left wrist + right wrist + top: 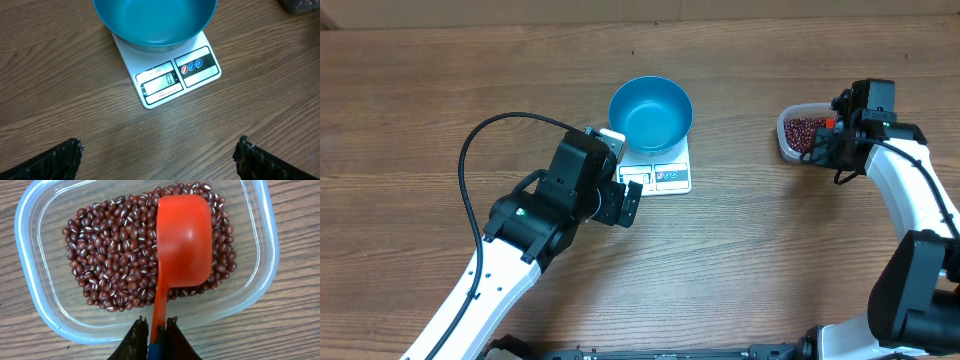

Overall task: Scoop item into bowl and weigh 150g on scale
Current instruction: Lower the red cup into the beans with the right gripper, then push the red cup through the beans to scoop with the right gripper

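Beans (115,270): loose, light, rolling freely; lifting by stiff scoop (185,240) only. Right pincer (157,326) is clamping its handle (161,305); left pincer (159,145) is standing wide apart.

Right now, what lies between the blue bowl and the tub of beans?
Overhead, only bare wooden tabletop separates the blue bowl from the clear bean tub.
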